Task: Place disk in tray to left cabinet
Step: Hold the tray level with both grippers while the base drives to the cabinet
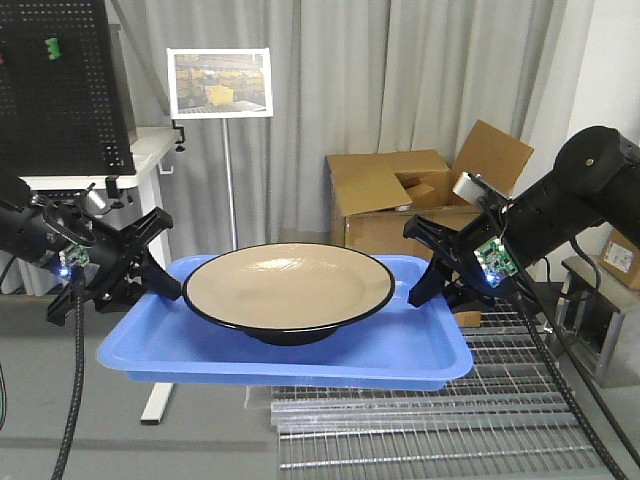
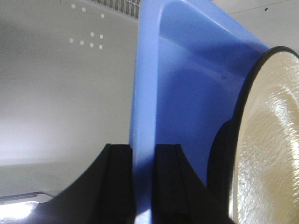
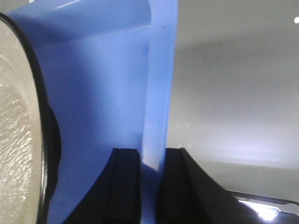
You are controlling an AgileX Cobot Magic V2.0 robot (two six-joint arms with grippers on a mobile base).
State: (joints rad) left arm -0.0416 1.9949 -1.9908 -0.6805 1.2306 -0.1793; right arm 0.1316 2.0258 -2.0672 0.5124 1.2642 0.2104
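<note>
The blue tray (image 1: 420, 350) is held up in the air between both arms, roughly level. The disk (image 1: 288, 285), tan inside with a black rim, sits in the middle of it. My left gripper (image 1: 160, 282) is shut on the tray's left rim (image 2: 142, 116), one finger each side. My right gripper (image 1: 430, 285) is shut on the tray's right rim (image 3: 159, 93). The disk's edge shows in the left wrist view (image 2: 266, 140) and in the right wrist view (image 3: 18, 140). The left cabinet is out of view.
A wire grid rack (image 1: 430, 430) lies below and in front of the tray. Open cardboard boxes (image 1: 410, 195) stand behind at the right. A sign on a pole (image 1: 220, 82) and a white table with a black pegboard (image 1: 60, 80) stand at the back left.
</note>
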